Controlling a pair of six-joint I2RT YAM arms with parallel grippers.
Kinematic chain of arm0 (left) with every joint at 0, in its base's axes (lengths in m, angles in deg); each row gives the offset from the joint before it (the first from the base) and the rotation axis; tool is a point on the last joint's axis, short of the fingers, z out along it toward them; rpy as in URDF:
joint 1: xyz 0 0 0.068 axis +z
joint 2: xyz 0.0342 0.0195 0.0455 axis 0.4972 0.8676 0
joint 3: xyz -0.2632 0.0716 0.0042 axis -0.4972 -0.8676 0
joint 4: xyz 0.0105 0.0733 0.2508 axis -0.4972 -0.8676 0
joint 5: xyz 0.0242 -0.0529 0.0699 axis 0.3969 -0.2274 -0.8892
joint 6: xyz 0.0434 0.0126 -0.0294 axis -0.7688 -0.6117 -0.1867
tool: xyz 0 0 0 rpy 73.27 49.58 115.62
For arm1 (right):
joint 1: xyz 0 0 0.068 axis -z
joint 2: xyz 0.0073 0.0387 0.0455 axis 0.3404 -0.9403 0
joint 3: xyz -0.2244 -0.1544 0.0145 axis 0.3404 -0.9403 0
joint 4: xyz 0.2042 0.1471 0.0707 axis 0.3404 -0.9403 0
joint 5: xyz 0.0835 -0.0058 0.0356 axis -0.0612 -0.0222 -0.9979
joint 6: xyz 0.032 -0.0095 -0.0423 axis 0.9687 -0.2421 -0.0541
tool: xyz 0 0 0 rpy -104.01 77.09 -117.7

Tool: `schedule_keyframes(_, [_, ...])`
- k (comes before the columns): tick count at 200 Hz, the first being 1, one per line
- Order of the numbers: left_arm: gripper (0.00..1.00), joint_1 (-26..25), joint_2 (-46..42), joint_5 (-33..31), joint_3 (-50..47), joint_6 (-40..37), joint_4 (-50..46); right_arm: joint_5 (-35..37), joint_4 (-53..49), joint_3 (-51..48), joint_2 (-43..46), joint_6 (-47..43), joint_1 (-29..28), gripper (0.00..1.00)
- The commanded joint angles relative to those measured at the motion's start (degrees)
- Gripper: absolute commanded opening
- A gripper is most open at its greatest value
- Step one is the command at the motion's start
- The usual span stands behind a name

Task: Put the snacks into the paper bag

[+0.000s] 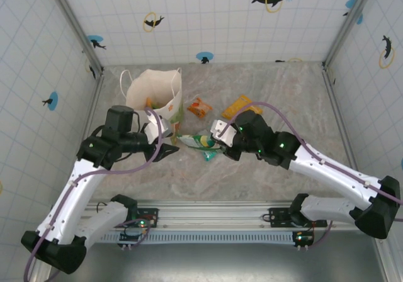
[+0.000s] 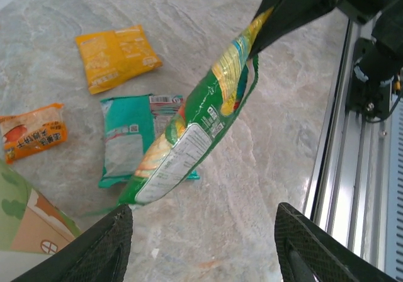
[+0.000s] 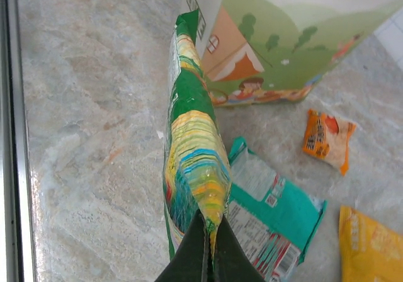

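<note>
**1. R gripper** (image 3: pixel 204 260): my jaws are pinched tight on one end of the green packet (image 3: pixel 192 150). The pkt hangs lengthwise from them, over the table (image 3: pixel 82 137). Its far end is just beside the front corner of the paper bag (image 3: pixel 283 43).

**2. L gripper** (image 2: pixel 201 250): my jaws are wide apart w/ nothing betw. them. The green pkt dangles ahead of them, and neither finger touches it.

**3. Paper bag:** upright, mouth open to the top, on the far-left part of the table, just beyond my L wrist.

**4. Teal packet** (image 2: pixel 129 137): flat on the table, partly under the hanging green pkt.

**5. Orange-red packet** (image 1: pixel 199 107): flat, right of the bag and apart from it.

**6. Yellow packet** (image 1: pixel 242 106): flat, further right, near my R arm.
</note>
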Motion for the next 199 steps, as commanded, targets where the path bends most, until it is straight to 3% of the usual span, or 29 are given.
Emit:
schedule_keyframes(1, [0.62,-1.1,2.3,-2.0,2.1,-5.3,-2.1,-4.1,-0.3,4.2,-1.2,-4.2,0.1,0.0])
schedule_keyframes(35, [0.64,-7.2,5.2,-6.9,2.8,-6.1,-1.5,-6.0,0.5,5.4,-2.2,-4.7,0.1,0.0])
schedule_keyframes(102, [0.63,-10.6,10.3,-9.5,4.8,-7.5,-0.4,-8.0,0.6,6.8,-3.0,-5.3,-0.4,0.0])
schedule_keyframes(199, [0.44,-14.9,14.5,-12.4,4.9,-6.9,-0.5,-8.1,3.7,6.3,-2.0,-4.5,-1.5,0.0])
